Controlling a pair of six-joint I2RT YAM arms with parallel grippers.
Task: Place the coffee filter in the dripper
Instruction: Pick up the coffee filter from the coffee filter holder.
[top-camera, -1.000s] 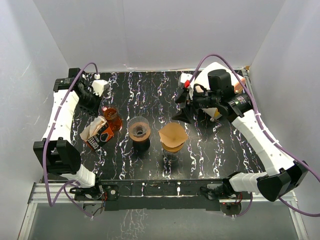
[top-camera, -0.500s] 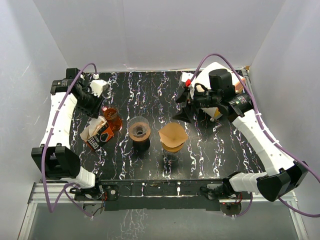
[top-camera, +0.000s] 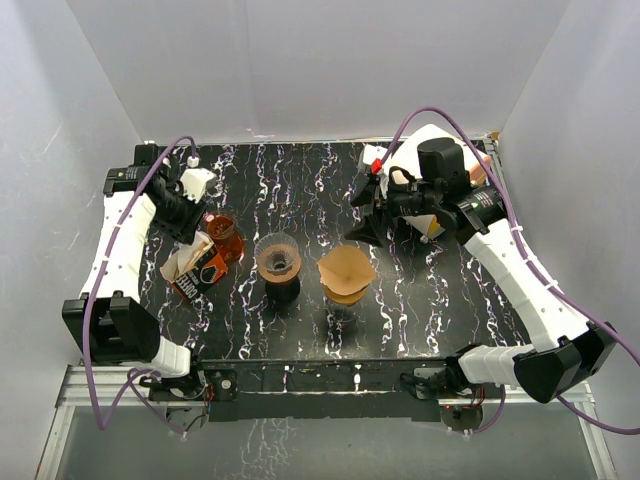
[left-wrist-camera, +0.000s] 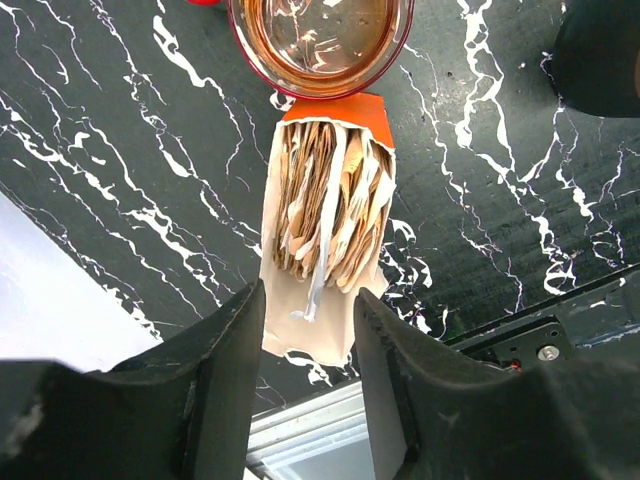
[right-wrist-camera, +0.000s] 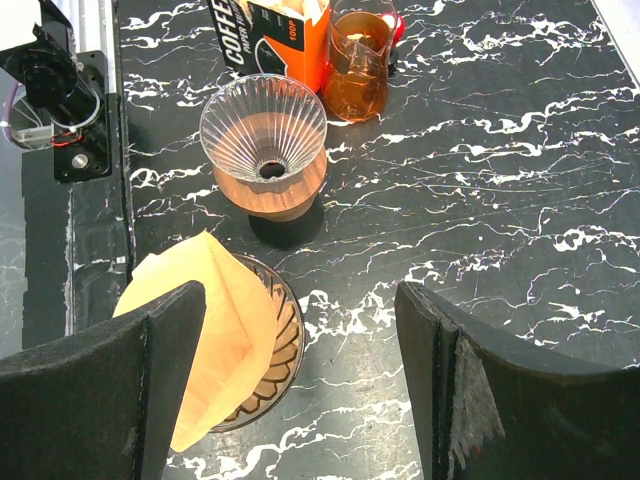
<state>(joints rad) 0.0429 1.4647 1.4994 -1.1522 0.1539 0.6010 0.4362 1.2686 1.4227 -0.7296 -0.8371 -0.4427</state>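
Note:
A tan paper coffee filter (top-camera: 345, 266) sits in a ribbed glass dripper (top-camera: 350, 294) right of the table's middle; in the right wrist view the filter (right-wrist-camera: 190, 310) leans over that dripper's rim (right-wrist-camera: 288, 340). A second, empty ribbed dripper (top-camera: 278, 258) (right-wrist-camera: 263, 140) stands on a dark base just left of it. My right gripper (top-camera: 364, 214) (right-wrist-camera: 300, 390) is open and empty, above and behind the filter. My left gripper (top-camera: 190, 226) (left-wrist-camera: 308, 390) is open and empty, over the orange box of filters (top-camera: 196, 268) (left-wrist-camera: 325, 230).
An amber glass cup (top-camera: 224, 236) (left-wrist-camera: 318, 40) (right-wrist-camera: 358, 65) stands against the box's far end. The orange box also shows in the right wrist view (right-wrist-camera: 270, 30). White walls enclose the black marbled table (top-camera: 300, 180) on three sides. A metal rail (top-camera: 330, 375) runs along the near edge.
My left arm has shifted its wrist a little toward the front and left, staying over the filter box. The right arm, the filter and both drippers have not moved.

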